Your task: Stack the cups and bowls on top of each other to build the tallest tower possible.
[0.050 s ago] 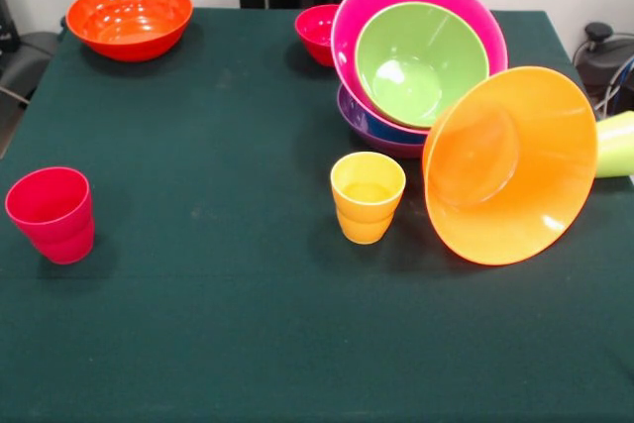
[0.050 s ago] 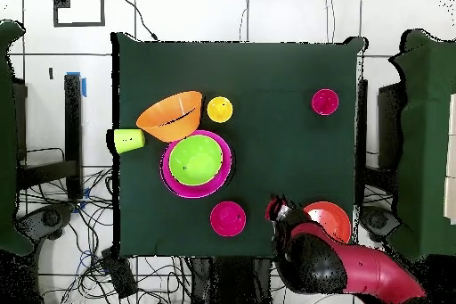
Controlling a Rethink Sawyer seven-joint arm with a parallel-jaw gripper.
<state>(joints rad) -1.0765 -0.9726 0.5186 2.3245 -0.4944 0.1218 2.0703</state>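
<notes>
While orange bowl (image 1: 510, 165) tips vs tower (image 1: 416, 61), fingers are open.

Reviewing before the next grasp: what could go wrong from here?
1. The orange bowl is tipped on its rim beside the tower; a nudge could roll it off the edge.
2. The pink bowl and green bowl sit tilted in the purple bowl, so added weight may slide them.
3. The lime cup lies on its side at the table edge and may roll off.
</notes>
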